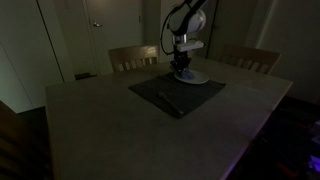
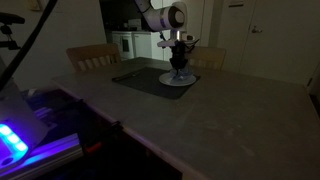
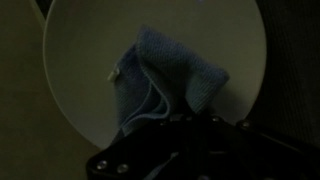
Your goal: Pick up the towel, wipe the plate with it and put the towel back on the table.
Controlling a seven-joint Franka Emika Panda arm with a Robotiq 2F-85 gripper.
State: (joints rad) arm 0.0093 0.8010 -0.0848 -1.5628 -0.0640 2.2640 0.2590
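Now: Towel Held Down on the Plate

A dim room is shown, and fine detail is lost in the dark. In both exterior views the Franka arm [image 1: 188, 20] is seen reaching down from the far side of the table [image 1: 120, 130], with the gripper [image 1: 181, 68] pointed straight down over a white plate [image 1: 200, 78]. The plate is set on the right part of a dark placemat [image 1: 160, 92], which is laid on the far half of the table. Two wooden chairs [image 1: 133, 57] are pushed in at the far edge, one on each side of the arm.

In the wrist view a blue towel [image 3: 165, 75] is seen bunched on the plate [image 3: 80, 50], near the middle and toward its right side. The cloth is drawn up into a ridge of folds, and these folds are gathered into the gripper [image 3: 165, 125] at the bottom of the view, so the fingers are taken to be clamped together on the towel. The fingertips themselves are too dark to be made out clearly. The towel's lower folds are seen resting against the plate surface.

In an exterior view a glowing blue light [image 2: 15, 140] is seen at the near left, beside the table [image 2: 200, 120].
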